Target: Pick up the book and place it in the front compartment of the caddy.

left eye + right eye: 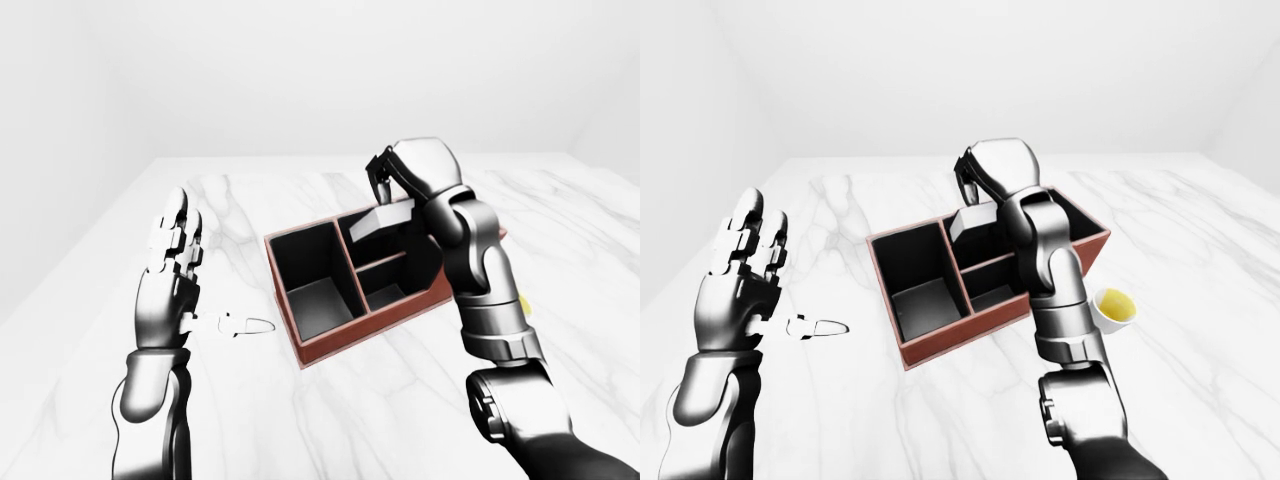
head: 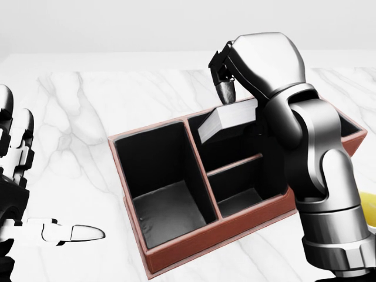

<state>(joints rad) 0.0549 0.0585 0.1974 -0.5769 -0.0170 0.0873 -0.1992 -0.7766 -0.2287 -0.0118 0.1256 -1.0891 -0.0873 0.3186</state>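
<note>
One book [image 2: 230, 119] is gripped by the right hand [image 2: 235, 70] above one caddy [image 2: 176, 249]; the left hand [image 1: 172, 262] is spread wide; one cup [image 1: 1113, 306] is shown whole only by the right-eye view.

- No text, label, brand, number or sign can be read in any of the views.
- The book [image 2: 230, 119], near 12 o'clock in the head view, shows only a plain grey cover and white page edges.
- The caddy [image 2: 205, 247] has bare reddish-brown walls and dark, unmarked compartments.
- The marble table [image 2: 76, 117] carries grey veining only.
- The right hand [image 2: 226, 73] and the left hand [image 1: 172, 262] bear no lettering on their metal shells.
- The yellow cup [image 1: 1113, 308], at 3 o'clock in the right-eye view, is unmarked.
</note>
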